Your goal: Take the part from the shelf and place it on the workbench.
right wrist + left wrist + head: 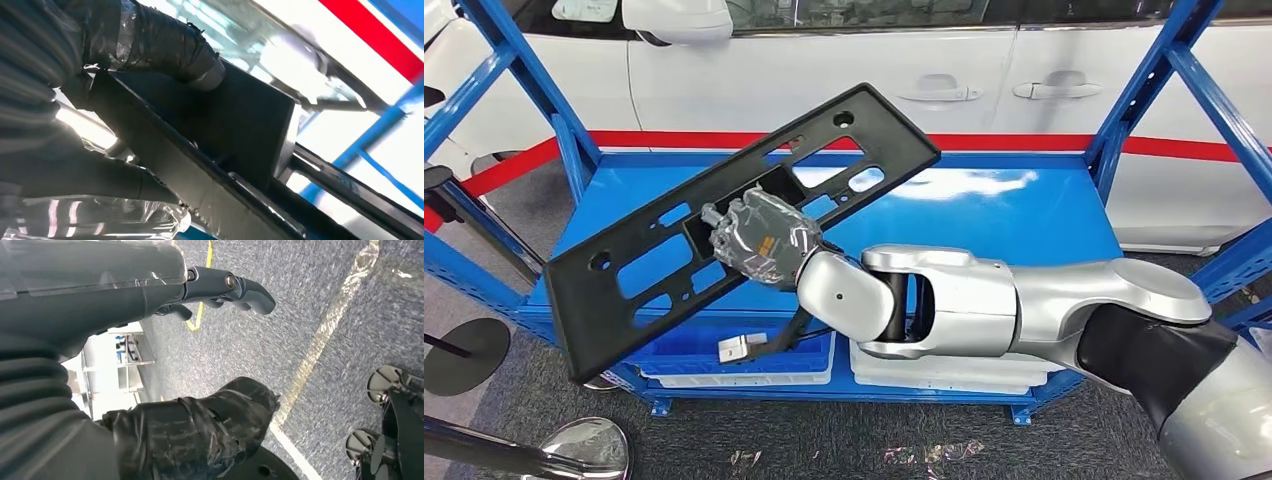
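1. Part in hand: right hand (759, 238) grips long black plastic perforated panel (724, 225), tilted above blue metal shelf (1014, 215).
2. Left hand (220, 287) hangs with nothing in it, fingers loosely spread.
3. Step: carry phase. Next move likely calls for lifting the panel free of the shelf posts, then turning toward the workbench.

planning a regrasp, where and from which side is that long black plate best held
At its middle, as the right hand does now: the black slotted plate is long and hangs tilted over the blue shelf, so a central grip likely balances it. Come from the near face, fingers through the central cutout.

White car (824, 70) behind, probably parked.
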